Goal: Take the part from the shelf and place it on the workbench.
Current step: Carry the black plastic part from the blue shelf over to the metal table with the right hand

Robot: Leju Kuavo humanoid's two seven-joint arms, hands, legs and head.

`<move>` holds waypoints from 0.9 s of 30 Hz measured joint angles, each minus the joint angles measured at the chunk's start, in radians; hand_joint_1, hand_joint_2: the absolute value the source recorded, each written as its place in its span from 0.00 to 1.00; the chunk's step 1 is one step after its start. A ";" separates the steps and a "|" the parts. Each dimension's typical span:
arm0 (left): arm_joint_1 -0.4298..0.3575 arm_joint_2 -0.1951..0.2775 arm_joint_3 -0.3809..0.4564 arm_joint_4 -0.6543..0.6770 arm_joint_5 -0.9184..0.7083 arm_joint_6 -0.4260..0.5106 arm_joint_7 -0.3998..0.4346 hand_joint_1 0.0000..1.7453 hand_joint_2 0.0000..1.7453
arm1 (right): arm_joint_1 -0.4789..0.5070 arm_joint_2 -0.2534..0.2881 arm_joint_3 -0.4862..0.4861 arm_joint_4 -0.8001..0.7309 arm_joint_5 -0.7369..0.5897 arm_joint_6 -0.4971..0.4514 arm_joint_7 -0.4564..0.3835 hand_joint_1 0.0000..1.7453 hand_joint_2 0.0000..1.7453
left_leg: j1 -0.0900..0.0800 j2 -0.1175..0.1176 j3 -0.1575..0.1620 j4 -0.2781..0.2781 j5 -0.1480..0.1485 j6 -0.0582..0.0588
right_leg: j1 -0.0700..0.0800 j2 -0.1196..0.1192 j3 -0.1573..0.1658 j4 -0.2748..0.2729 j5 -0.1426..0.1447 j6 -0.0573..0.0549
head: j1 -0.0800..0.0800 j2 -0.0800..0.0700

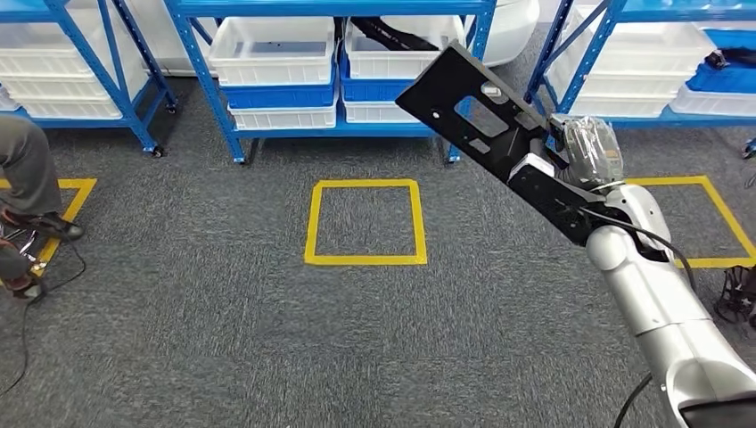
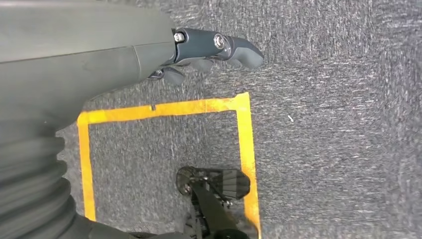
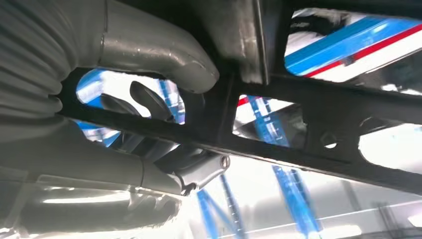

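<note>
holding a black part [image 1: 486,116], a long flat plate with cutouts, up in the air with the right hand [image 1: 571,165] at about 2 o'clock in the head view. gripping it near its lower end, fingers clamped around the plate; thumb [image 3: 164,50] pressing on one face and darker fingers [image 3: 149,99] wrapping the other in the right wrist view. tilting diagonally, upper end pointing toward 11 o'clock, overlapping the blue shelf [image 1: 339,129] with white bins [image 1: 272,49] behind it. not touching shelf or floor as far as can be told.

hanging low with the left hand [image 2: 209,50] over grey carpet [image 2: 338,149], holding nothing, fingers curling loosely and slightly apart. showing a yellow tape square [image 2: 244,149] on the floor beneath it.

lying at 12 o'clock centre on the carpet, another yellow tape square [image 1: 365,223]; a third one [image 1: 713,223] sitting at 3 o'clock, partly hidden by the right arm. standing at 9 o'clock, a person's leg and shoe [image 1: 36,192] near the frame edge, beside a yellow tape corner.
</note>
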 joint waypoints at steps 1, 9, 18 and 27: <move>0.001 -0.001 0.000 0.000 0.000 0.000 0.000 0.00 1.00 | -0.001 -0.001 -0.001 0.000 0.000 0.001 0.001 1.00 1.00 | -0.001 0.012 -0.003 -0.002 0.003 0.001 | -0.001 -0.020 -0.028 0.062 -0.032 -0.002 | 0.003 0.000; 0.003 -0.006 0.003 0.000 -0.003 0.001 0.008 0.00 1.00 | 0.001 0.003 -0.006 -0.002 0.007 0.008 0.011 1.00 1.00 | -0.008 0.117 -0.021 0.020 0.000 -0.028 | -0.017 -0.125 0.090 -0.077 -0.002 0.042 | 0.008 0.000; 0.006 -0.008 0.004 0.000 -0.014 0.006 0.012 0.00 1.00 | -0.016 -0.006 -0.016 -0.004 0.010 0.015 0.015 1.00 1.00 | 0.010 0.008 -0.131 0.302 -0.170 -0.065 | -0.021 -0.023 0.063 -0.086 0.034 -0.019 | -0.003 0.000; 0.004 -0.008 0.005 0.000 -0.031 0.006 0.016 0.00 1.00 | -0.021 -0.047 -0.032 -0.017 -0.002 0.023 0.017 1.00 1.00 | 0.007 -0.068 0.017 0.036 -0.052 -0.029 | -0.018 0.087 0.039 -0.090 0.064 0.017 | -0.002 0.000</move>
